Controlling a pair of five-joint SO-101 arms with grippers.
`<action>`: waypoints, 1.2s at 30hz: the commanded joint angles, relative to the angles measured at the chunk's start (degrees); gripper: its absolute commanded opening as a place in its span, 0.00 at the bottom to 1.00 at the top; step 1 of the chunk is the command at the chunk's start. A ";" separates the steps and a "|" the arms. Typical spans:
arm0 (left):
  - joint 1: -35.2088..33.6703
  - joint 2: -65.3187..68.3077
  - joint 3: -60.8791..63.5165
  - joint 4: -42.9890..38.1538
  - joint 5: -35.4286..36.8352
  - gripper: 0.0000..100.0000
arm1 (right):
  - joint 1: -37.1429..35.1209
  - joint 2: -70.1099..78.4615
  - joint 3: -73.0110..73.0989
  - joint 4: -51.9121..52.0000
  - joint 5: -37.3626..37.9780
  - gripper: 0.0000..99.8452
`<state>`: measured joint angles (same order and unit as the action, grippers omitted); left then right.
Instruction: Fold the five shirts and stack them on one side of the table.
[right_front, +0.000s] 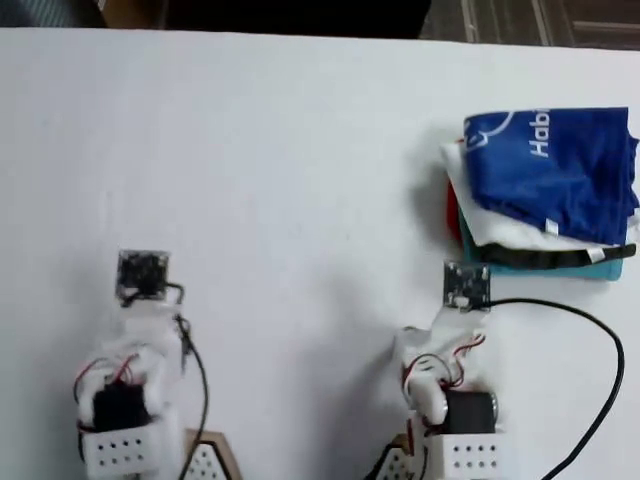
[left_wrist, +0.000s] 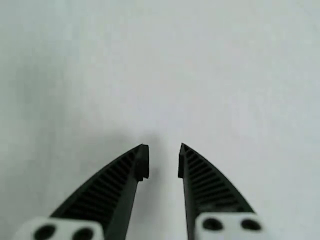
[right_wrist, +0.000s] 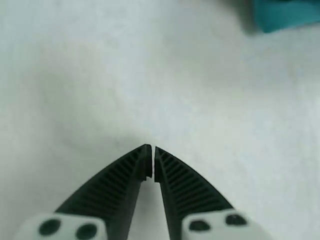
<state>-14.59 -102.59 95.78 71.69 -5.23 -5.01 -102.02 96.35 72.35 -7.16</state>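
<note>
Both arms folded back at the near edge, shirts stacked at the right side of the table (right_front: 300, 150).

On the left I see my left arm (right_front: 125, 400) tucked in near the table's edge, and its wrist view shows the left gripper (left_wrist: 162, 162) over bare white tabletop, jaws a narrow gap apart and holding nothing. Further right sits my right arm (right_front: 445, 385), with a black cable (right_front: 600, 340) looping off to its right. The right gripper (right_wrist: 151, 162) has its jaws closed to a hairline, tips all but touching, also empty. Beyond it, at the right side, lies the stack of shirts (right_front: 545, 190): a blue shirt (right_front: 555, 160) on top, white layers and a bit of red beneath, and a teal shirt (right_front: 540, 266) at the bottom, whose corner I see from the right wrist (right_wrist: 287, 15).
</note>
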 joint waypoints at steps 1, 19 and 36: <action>5.89 -0.26 1.27 1.05 2.29 0.12 | 0.31 -0.84 0.62 0.31 -0.79 0.02; 15.47 -0.26 1.27 1.05 2.46 0.12 | 0.31 -0.84 0.62 0.31 -0.79 0.02; 15.47 -0.26 1.27 1.05 2.46 0.12 | 0.31 -0.84 0.62 0.31 -0.79 0.02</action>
<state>0.53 -102.59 95.78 72.40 -2.95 -5.01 -102.02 96.44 72.35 -7.43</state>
